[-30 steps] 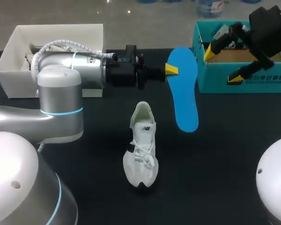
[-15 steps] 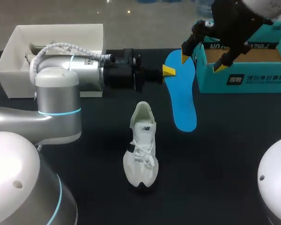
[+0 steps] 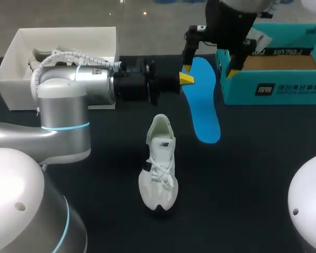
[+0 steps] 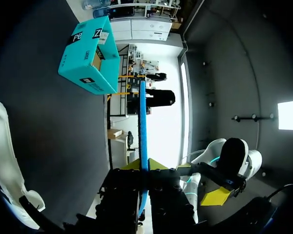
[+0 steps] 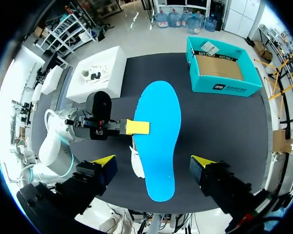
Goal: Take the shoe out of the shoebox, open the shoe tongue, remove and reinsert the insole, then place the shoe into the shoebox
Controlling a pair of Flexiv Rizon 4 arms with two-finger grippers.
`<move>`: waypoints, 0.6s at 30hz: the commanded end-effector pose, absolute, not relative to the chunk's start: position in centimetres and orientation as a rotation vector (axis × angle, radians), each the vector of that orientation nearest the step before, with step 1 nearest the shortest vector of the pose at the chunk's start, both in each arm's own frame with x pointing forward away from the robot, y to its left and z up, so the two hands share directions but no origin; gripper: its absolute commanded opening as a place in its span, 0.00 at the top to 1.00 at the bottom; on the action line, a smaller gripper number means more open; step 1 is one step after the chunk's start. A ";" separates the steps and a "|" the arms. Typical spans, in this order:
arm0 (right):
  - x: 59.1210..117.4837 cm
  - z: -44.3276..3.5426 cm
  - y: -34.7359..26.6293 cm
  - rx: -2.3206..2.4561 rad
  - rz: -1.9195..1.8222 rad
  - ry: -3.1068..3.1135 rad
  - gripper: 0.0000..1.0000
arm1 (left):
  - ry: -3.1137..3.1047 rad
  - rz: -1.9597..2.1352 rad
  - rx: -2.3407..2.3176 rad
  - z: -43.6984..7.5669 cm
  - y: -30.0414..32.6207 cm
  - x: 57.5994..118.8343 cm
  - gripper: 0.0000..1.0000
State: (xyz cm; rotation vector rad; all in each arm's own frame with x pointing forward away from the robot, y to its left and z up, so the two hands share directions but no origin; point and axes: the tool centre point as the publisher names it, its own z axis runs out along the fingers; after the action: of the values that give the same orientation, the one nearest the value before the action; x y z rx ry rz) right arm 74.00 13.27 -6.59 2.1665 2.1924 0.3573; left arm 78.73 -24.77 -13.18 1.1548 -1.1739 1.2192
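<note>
The blue insole [image 3: 204, 108] hangs above the table, my left gripper [image 3: 186, 79] shut on its edge near the toe end. In the left wrist view the insole [image 4: 142, 117] shows edge-on between the yellow tips of the left gripper [image 4: 143, 165]. My right gripper [image 3: 208, 68] hovers open over the insole's far end, one finger on each side, touching nothing. From the right wrist view the insole [image 5: 161, 139] lies under the right gripper [image 5: 154, 161]. A white shoe [image 3: 159, 166] rests on the black table, toe toward me. The teal shoebox [image 3: 274, 87] stands open at the back right.
A white box [image 3: 21, 79] with another white shoe inside stands at the back left, behind my left arm. The black table [image 3: 253, 168] stretches to the right of the shoe.
My right arm has swung left from over the teal shoebox to above the insole, still open. The left gripper has kept its hold and shifted the insole slightly left.
</note>
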 end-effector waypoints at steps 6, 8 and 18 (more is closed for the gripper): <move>73.5 -7.3 14.0 2.095 0.200 2.170 0.00 | -1.191 1.200 1.142 -12.9 -24.8 79.3 1.00; 73.6 -7.4 14.0 2.094 0.201 2.177 0.00 | -1.193 1.201 1.143 -12.9 -24.8 79.3 1.00; 73.6 -7.5 14.0 2.109 0.219 2.182 0.00 | -1.192 1.211 1.138 -12.7 -24.8 79.2 1.00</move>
State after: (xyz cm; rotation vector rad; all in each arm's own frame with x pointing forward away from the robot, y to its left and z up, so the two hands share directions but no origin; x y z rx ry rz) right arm 73.53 14.15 -7.44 2.1062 2.1813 0.2151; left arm 79.27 -24.80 -12.66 1.1380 -1.1938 1.2073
